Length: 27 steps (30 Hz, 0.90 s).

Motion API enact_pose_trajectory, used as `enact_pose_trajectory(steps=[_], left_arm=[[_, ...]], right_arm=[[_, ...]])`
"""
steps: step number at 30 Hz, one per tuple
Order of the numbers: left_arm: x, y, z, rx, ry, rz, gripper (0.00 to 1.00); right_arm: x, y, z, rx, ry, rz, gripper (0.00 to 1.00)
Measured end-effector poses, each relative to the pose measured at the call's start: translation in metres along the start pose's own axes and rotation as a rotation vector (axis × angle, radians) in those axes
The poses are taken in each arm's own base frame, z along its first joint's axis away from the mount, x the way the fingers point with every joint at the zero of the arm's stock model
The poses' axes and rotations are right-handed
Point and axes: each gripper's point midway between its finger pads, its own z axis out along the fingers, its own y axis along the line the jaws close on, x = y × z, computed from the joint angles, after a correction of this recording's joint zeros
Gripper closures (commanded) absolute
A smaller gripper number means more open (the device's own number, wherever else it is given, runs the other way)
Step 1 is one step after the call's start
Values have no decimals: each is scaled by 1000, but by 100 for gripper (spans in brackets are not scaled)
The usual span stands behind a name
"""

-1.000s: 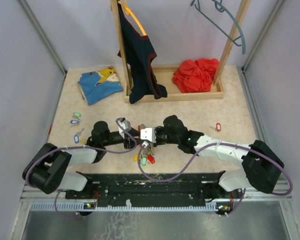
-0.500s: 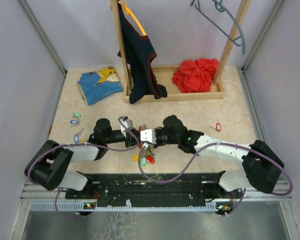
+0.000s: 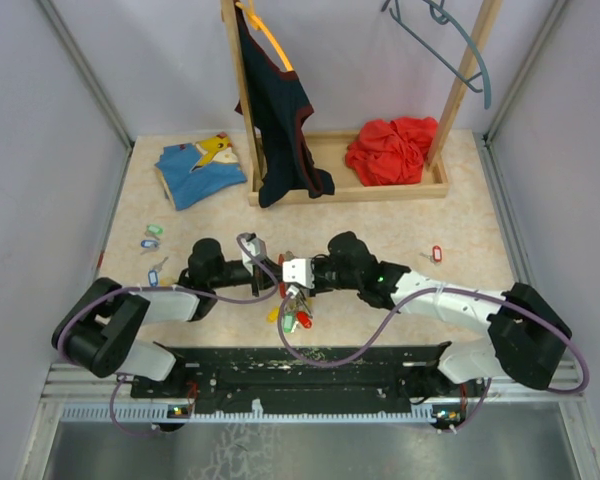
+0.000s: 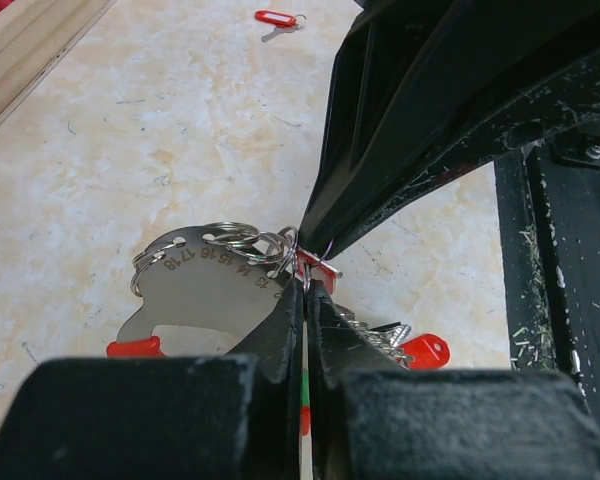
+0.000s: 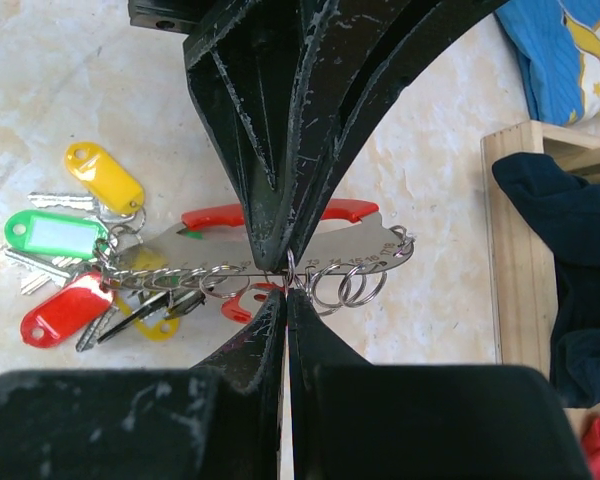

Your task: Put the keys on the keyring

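The left jaws have closed on the keyring [image 4: 212, 288]; tray [image 3: 380, 190] holds red cloth [image 3: 392, 148].

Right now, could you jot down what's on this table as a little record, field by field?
left hand: shut, fingertips at the small rings on the plate's edge
right hand: shut, meeting the left hand at the same spot
metal plate: silver, numbered, carrying several split rings
keys on plate: yellow, green and red tags, bunched at one end
loose keys: a few with green and blue tags, beyond the left arm
red-tagged key: alone, beyond the right arm
behind: wooden rack, dark garment, red cloth, blue shirt
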Motion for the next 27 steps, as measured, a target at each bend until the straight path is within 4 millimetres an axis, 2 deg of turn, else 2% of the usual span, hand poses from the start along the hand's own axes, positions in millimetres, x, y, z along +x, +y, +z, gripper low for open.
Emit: enact_pose_trajectory(steps=[7,16,25,27], left_arm=[[-4,-2,-2,-14,-33,-20,100],[-7,-4,-6,-35,-62,-19,100],[-7,-4,-8,-52,-85,-26,100],[-7,-2,-8,-61,-85,-24,85]], right_arm=[[7,7,1,12,-6,23,100],[9,11,12,12,-39,51,100],[9,7,20,36,-56,64,100],[10,6,20,42,-54,64,100]])
